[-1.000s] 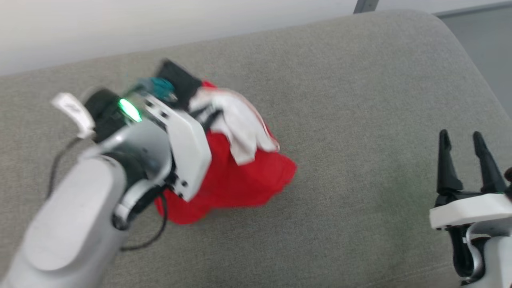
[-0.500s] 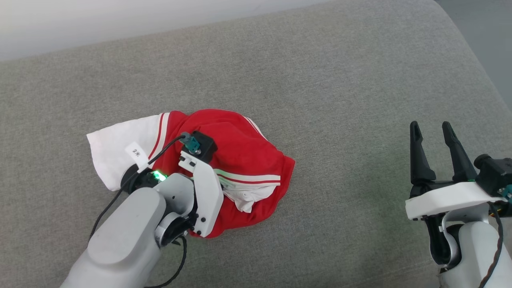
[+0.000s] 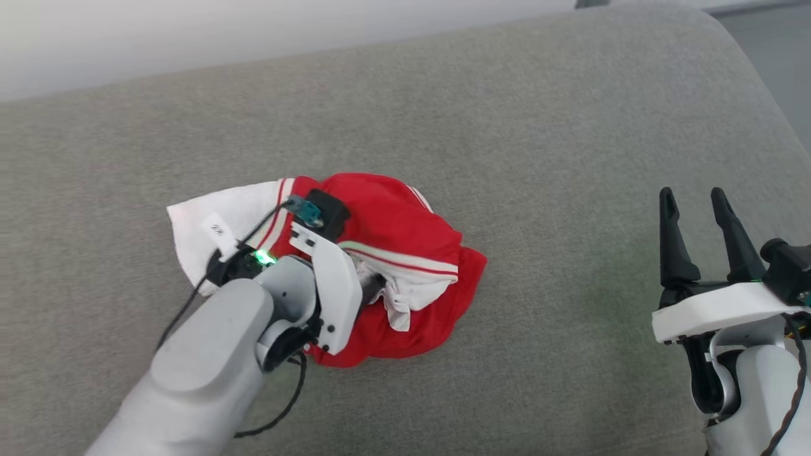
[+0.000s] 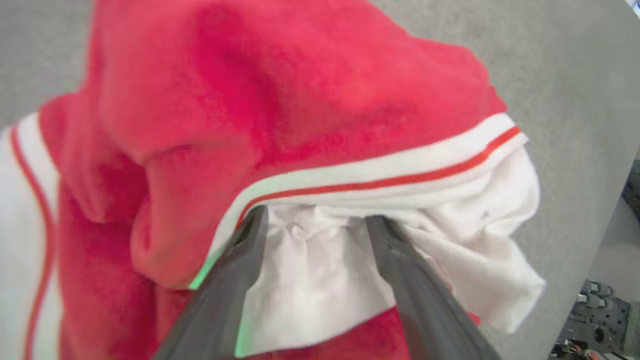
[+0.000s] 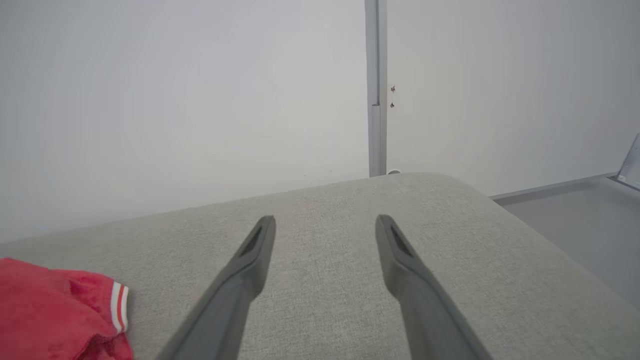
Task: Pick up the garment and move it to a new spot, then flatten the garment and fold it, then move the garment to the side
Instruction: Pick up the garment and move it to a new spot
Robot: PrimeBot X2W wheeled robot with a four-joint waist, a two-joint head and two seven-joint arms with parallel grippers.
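On the grey cushion (image 3: 545,126), left of its middle in the head view, the garment (image 3: 405,221) lies in a crumpled heap. Its red body is uppermost, one white sleeve spreads toward the left, and striped trim runs across the front. The left tool (image 4: 316,220) points down into the heap, its fingers (image 4: 232,280) apart with a bunched white fold between them. Whether the tips press the cloth is hard to tell through the blur. The right tool (image 3: 691,202) hovers well apart from the garment, at the cushion's right, fingers spread over bare cushion.
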